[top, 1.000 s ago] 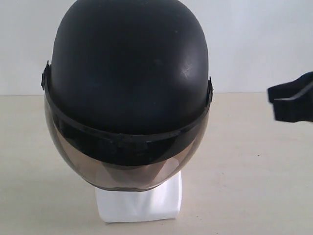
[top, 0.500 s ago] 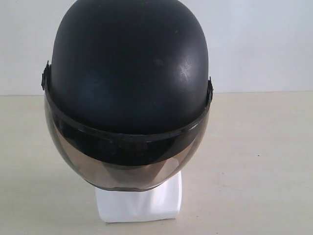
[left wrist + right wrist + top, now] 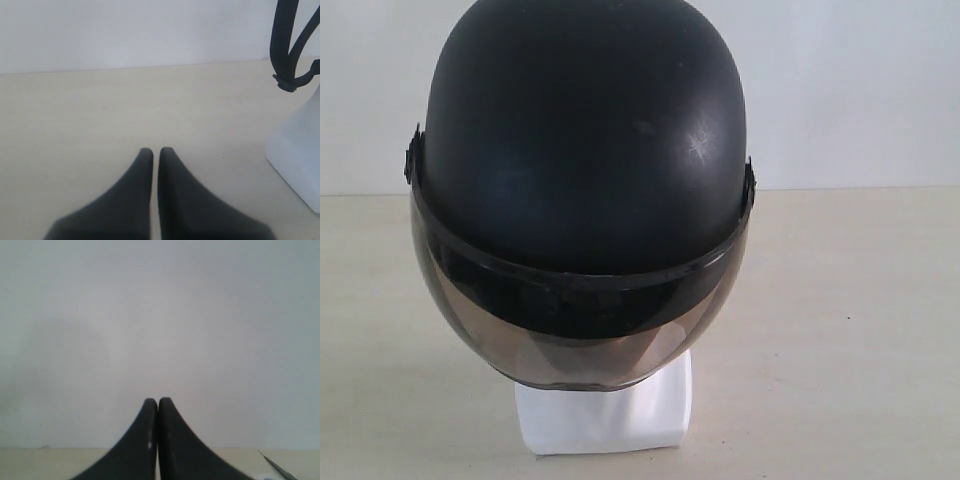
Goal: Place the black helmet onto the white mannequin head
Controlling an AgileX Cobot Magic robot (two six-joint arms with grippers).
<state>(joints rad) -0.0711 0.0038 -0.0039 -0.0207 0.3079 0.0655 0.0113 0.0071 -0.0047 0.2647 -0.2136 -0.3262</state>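
**Helmet seated on the head, both grippers clear**

Start with your own tools. Your left gripper (image 3: 155,152) hangs low over the pale beige counter (image 3: 75,115), its two dark fingers drawn together with only a sliver of gap and nothing between them. Your right gripper (image 3: 158,402) is likewise clenched and holding nothing, pointed at the plain white wall (image 3: 160,315).

Beyond the left gripper stands the blocky base of the glossy white mannequin head (image 3: 297,150), with a thin black strap (image 3: 282,45) dangling loose beside it.

In the exterior view, the rounded, matte black helmet (image 3: 585,180) sits squarely over that head and covers all but its base (image 3: 605,415). The smoky tinted visor (image 3: 570,340) hangs down in front. Neither gripper shows in this view, so the task looks done.

If you must adjust it, expect a stiff, smooth shell that is bulky, far wider than the base below, and probably top-heavy on it. The dome likely offers no purchase. Take it at the lower rim or the strap, and spare the visor, which would scratch or flex.
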